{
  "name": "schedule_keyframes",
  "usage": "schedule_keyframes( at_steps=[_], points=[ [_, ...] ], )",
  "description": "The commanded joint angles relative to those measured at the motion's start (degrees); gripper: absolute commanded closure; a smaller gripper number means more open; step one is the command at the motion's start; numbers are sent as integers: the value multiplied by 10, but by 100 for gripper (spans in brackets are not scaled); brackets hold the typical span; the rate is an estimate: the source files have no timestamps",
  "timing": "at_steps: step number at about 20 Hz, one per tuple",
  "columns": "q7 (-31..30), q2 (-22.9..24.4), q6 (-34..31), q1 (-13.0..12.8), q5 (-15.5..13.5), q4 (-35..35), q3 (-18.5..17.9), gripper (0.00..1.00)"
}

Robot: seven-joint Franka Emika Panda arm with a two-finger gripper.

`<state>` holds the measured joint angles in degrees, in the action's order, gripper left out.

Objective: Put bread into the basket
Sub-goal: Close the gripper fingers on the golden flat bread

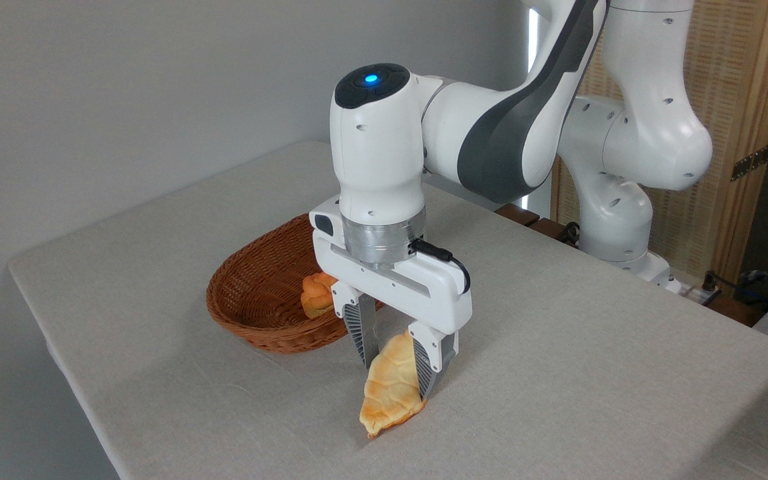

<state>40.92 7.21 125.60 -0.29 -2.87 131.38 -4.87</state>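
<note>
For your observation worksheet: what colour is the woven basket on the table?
Reddish-brown wicker; the basket shows clearly in the fixed camera view, its only view.

Gripper (394, 370) body hides basket (251, 293) right end & part of bun (317, 295). Fingers (362, 333) cover bread (391, 393) upper sides. Arm top cut off at frame edge. Dark gear far right cropped, blurry.

Lab-like demo room: robot arm (491, 133) bolted beside cloth-covered table (591, 347), bare grey wall (124, 87), cables (757, 287).
</note>
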Motion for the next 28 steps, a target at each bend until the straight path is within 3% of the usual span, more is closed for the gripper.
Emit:
schedule_keyframes(
  at_steps=[1,2,5,7,16,28],
  points=[
    [13,-4,11,-2,-6,-2,-1,0],
    [14,-4,11,-2,-4,-2,0,6],
    [32,-4,11,-2,-4,-2,-1,38],
    [44,-5,11,-2,-4,-2,-1,45],
    [45,-6,10,-2,-4,-2,-1,45],
    [46,3,4,-1,-4,-12,-4,60]
  ],
)
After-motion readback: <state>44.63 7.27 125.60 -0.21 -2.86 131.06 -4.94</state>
